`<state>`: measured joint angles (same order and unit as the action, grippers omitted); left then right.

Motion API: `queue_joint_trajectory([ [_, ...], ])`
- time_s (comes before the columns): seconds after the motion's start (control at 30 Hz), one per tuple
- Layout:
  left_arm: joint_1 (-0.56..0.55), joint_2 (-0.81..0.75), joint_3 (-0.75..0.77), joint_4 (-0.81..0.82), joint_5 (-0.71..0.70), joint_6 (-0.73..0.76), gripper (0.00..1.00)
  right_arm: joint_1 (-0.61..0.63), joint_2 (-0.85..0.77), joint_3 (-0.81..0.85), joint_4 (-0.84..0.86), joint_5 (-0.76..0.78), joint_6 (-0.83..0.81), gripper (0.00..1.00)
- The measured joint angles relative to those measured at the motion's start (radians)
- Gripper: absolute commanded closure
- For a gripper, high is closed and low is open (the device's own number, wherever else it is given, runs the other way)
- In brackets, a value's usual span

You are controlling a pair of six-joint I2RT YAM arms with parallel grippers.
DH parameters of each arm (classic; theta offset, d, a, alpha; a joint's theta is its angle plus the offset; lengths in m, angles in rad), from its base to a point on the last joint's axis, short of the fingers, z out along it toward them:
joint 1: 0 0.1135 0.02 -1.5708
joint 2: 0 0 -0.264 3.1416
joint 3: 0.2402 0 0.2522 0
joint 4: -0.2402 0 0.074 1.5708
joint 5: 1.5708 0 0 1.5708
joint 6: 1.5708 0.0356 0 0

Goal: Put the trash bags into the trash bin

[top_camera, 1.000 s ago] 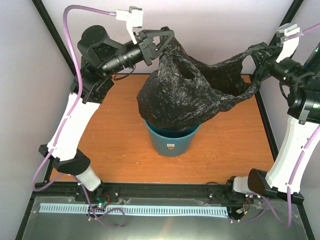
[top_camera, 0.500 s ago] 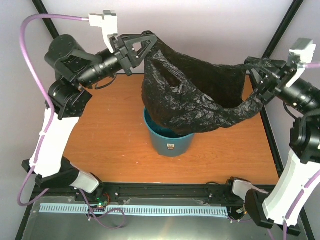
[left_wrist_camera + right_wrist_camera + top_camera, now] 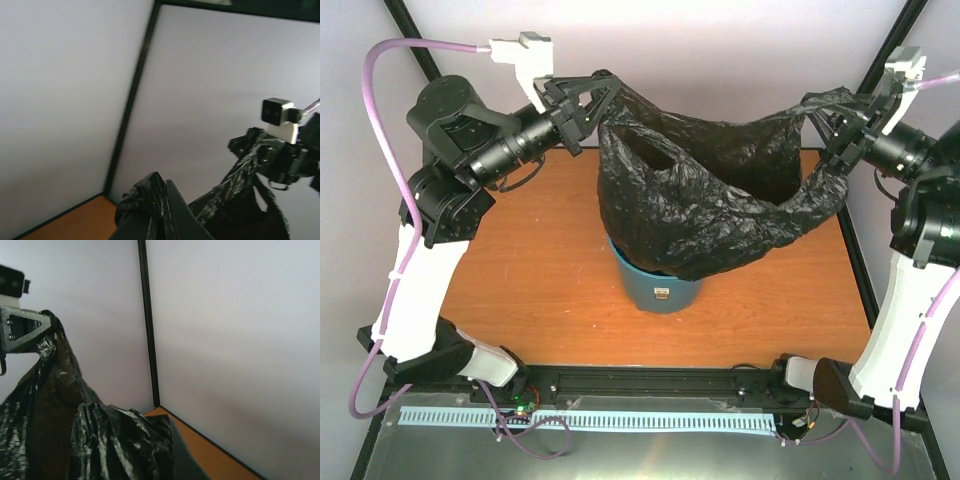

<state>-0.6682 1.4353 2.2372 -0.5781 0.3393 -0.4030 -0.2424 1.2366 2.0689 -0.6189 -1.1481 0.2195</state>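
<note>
A glossy black trash bag (image 3: 710, 205) hangs stretched between my two grippers, high above the table. Its sagging bottom rests over the mouth of the teal trash bin (image 3: 662, 288), which stands upright mid-table with a small white label facing front. My left gripper (image 3: 595, 92) is shut on the bag's left edge; the film bunches between its jaws in the left wrist view (image 3: 150, 200). My right gripper (image 3: 832, 128) is shut on the bag's right edge, where the film piles up in the right wrist view (image 3: 120, 440). Most of the bin's rim is hidden by the bag.
The orange wooden table (image 3: 520, 270) lies under the bin. Black frame posts (image 3: 420, 60) and pale walls enclose the back and sides. A black rail with the arm bases (image 3: 650, 380) runs along the near edge.
Both grippers have moved apart and the right one has risen, pulling the bag wider and flatter. The bag's bottom stays over the bin.
</note>
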Motion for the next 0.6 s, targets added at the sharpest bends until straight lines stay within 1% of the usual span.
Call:
queue_joint_trajectory([
  [0.1,0.0,-0.005,-0.019,-0.041,-0.117,0.042,0.99,0.005,0.033,-0.029,0.026,-0.004,0.033,0.97],
  [0.2,0.001,-0.028,-0.085,-0.069,-0.249,0.085,0.99,0.042,0.064,-0.011,0.05,-0.003,0.059,0.97],
  [0.37,0.011,-0.084,-0.225,-0.085,-0.42,0.142,0.99,0.198,0.154,0.155,0.009,0.047,0.027,0.97],
  [0.47,0.023,-0.103,-0.275,-0.087,-0.481,0.166,0.99,0.34,0.185,0.172,-0.045,0.135,-0.047,0.97],
  [0.6,0.042,-0.103,-0.321,-0.084,-0.528,0.19,0.99,0.437,0.243,0.173,-0.097,0.219,-0.122,0.97],
])
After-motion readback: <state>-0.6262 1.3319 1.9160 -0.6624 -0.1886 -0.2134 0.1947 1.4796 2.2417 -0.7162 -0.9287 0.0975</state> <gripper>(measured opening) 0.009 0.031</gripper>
